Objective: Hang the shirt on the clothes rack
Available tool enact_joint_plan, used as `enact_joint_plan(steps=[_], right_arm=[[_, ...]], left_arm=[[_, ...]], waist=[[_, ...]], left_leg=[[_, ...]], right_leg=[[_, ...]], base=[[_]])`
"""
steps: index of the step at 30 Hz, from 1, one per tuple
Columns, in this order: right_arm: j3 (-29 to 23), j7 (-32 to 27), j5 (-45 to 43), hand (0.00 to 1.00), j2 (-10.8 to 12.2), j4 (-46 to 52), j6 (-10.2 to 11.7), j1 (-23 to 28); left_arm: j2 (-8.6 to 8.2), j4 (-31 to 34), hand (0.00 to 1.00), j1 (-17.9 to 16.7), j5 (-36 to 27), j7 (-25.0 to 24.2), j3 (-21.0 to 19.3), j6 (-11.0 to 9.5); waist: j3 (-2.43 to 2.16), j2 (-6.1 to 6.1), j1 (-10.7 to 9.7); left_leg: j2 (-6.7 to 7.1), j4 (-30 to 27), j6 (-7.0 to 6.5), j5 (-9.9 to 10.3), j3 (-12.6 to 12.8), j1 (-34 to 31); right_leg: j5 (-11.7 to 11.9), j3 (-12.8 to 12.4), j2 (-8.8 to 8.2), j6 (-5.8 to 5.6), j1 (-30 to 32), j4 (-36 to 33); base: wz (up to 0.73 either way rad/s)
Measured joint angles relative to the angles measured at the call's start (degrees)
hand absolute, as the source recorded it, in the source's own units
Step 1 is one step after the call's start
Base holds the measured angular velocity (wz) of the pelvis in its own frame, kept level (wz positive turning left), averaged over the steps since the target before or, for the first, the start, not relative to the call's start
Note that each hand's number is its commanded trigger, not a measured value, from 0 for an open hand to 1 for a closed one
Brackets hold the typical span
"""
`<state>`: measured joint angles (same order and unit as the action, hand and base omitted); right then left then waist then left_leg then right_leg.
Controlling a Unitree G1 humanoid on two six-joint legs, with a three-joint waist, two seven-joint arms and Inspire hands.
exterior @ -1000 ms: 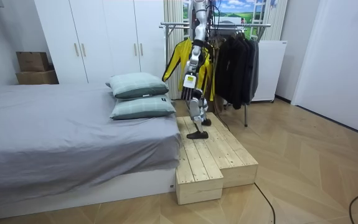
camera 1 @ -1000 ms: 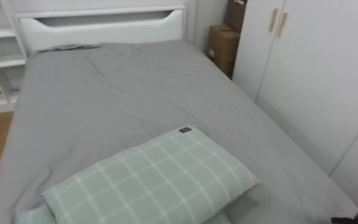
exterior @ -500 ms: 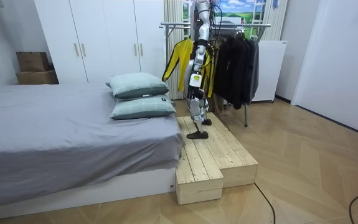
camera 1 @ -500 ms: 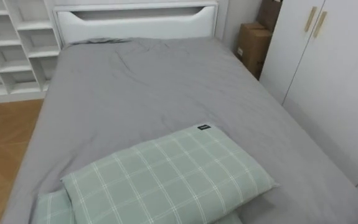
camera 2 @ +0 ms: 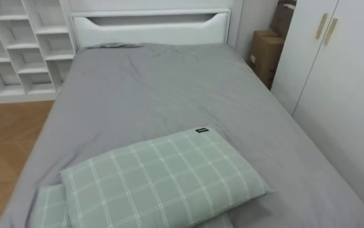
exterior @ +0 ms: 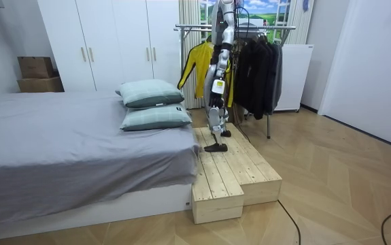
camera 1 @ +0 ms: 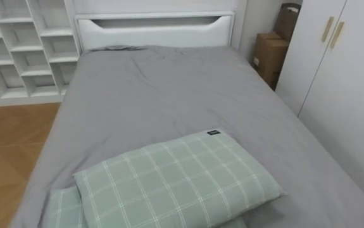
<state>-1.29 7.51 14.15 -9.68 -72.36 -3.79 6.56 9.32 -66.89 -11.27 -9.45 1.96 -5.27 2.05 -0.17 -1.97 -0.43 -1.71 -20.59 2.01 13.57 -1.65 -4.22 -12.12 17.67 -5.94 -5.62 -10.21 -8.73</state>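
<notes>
Before you, by finish:
- bed sheet [camera 1: 169, 95]: matt grey cloth, lightly creased
- pillow [camera 1: 175, 183]: soft green checked cloth
- headboard [camera 1: 156, 28]: smooth white, faint sheen
- wardrobe doors [camera 1: 349, 95]: smooth white, pale wood-look handles
- box [camera 1: 267, 56]: matt brown cardboard
- platform [exterior: 229, 170]: bare pale wooden planks
- clothes rack [exterior: 280, 28]: metal tube

Grey bed sheet [camera 1: 169, 107] spread over the whole mattress, lightly creased, with a small rumpled fold at the head end. White headboard [camera 1: 156, 28] with a long shallow recess along its top.

Near end of the bed: green checked pillow [camera 1: 175, 183] lying flat, stacked on a second pillow [camera 1: 61, 212] of the same pattern, which peeks out at the lower left. Small dark label [camera 1: 214, 132] on the top pillow's far corner.

Left of the bed: white cubby shelving [camera 1: 17, 50] against the wall, wooden floor [camera 1: 11, 152] before it.

Right of the bed: two cardboard boxes [camera 1: 270, 57] stacked in the corner, then a white wardrobe [camera 1: 346, 95] with pale upright handles [camera 1: 332, 33].
</notes>
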Motion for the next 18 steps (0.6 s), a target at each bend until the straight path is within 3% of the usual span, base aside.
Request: enact_joint_plan(steps=[7, 18], right_arm=[[-0.04, -0.64, 0.06, 0.00, 0.19, 0.15, 0.02, 0.28], [-0.09, 0.24, 0.64, 0.00, 0.07, 1.29, 0.03, 0.11]], left_arm=[[-0.23, -0.03, 0.00, -0.22, -0.04, 0.41, 0.04, 0.00], [-0.42, -0.03, 0.00, -0.21, -1.17, 1.23, 1.21, -0.38]], waist=[[0.24, 0.26, -1.04], [0.29, 0.45, -0.88]], left_leg=[[0.27, 0.40, 0.26, -0.23, -1.27, -0.10], [0.29, 1.04, 0.37, -0.62, -1.31, -0.27]], right_leg=[[0.02, 1.48, 0.09, 0.03, -0.62, 0.09], [-0.01, 1.42, 0.05, -0.02, 0.19, 0.16]], base=[[0.09], [0.01]])
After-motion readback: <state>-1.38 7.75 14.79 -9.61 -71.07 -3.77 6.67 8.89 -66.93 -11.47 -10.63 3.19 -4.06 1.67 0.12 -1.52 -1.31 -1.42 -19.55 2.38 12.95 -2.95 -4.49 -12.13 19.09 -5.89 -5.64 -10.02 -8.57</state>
